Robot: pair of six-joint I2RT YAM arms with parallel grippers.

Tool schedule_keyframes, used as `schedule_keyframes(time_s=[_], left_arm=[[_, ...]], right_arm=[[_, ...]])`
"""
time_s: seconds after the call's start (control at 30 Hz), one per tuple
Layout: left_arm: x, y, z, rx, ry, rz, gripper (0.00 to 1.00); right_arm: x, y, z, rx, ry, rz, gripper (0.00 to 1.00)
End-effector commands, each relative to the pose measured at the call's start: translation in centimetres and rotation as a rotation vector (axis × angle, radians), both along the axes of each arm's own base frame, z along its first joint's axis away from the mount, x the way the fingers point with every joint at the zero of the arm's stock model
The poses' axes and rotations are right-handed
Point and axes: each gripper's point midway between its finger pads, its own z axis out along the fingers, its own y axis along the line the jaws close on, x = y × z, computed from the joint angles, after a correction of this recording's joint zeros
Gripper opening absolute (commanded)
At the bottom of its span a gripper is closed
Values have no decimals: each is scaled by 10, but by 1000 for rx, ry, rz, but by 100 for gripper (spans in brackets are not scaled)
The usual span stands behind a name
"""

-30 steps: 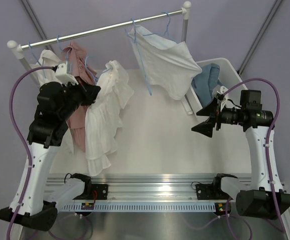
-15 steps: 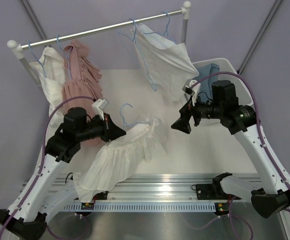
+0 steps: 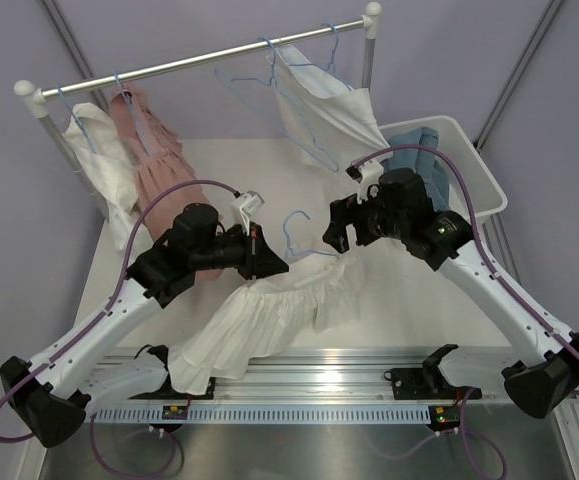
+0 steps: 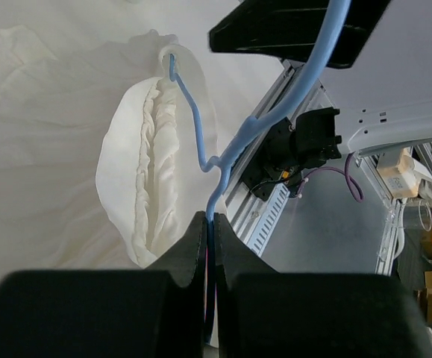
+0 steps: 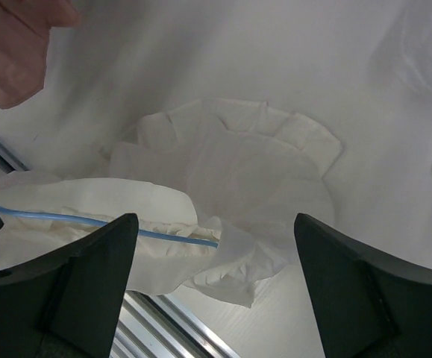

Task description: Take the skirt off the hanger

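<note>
One white skirt on one blue hanger, held up above surface near front edge. Left claw clamped on hanger wire. Right claw spread apart, empty, beside hanger hook. Rail carries one pink garment, two white garments.

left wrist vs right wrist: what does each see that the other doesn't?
Left wrist only: the left end effector shut on the blue hanger wire, the gathered waistband, and the metal rail at the near edge. Right wrist only: the right end effector open above the ruffled hem, and a pink garment in the corner. Both: the white skirt held up above the table with the hanger in it.
</note>
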Motion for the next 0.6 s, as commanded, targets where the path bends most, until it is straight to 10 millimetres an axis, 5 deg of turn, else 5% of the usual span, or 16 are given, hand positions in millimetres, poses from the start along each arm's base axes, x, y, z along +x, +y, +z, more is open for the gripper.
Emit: schedule_keyframes(time_s=[0.0, 0.3, 0.57], left_arm=[[12, -12, 58, -123, -141, 13, 0], [15, -7, 72, -122, -186, 46, 0], [14, 1, 76, -109, -217, 68, 0]], right_arm=[[12, 0, -4, -10, -20, -62, 90], [4, 0, -30, -57, 47, -35, 67], [14, -7, -29, -107, 6, -55, 13]])
